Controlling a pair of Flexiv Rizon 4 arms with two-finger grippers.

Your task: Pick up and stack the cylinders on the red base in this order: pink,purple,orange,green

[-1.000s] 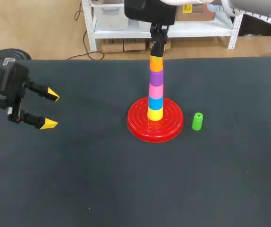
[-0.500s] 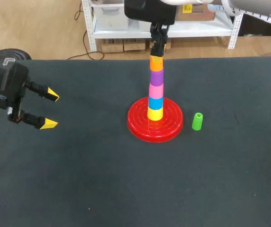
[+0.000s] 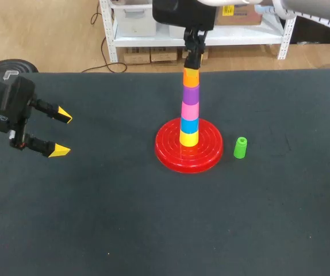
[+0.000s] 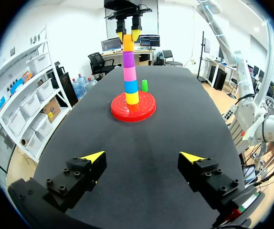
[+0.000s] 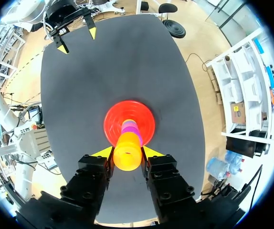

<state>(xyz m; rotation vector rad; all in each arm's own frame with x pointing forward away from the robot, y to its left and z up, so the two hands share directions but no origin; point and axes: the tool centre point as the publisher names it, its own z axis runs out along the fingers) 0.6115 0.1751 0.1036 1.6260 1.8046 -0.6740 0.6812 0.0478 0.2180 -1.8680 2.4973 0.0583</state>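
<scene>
Dark table (image 3: 125,218) carries the red base (image 3: 168,155). My right claw (image 5: 127,152) pinches the orange cylinder (image 3: 191,76) atop the stack (image 3: 190,112), probably to seat it squarely. At the base's 3 o'clock waits the green cylinder (image 3: 240,148). Off at 9 o'clock, the left claw (image 3: 63,133) gapes wide, empty.

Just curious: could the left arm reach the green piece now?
Probably not directly: the red base and its stack stand between the left tool and the green cylinder.
</scene>
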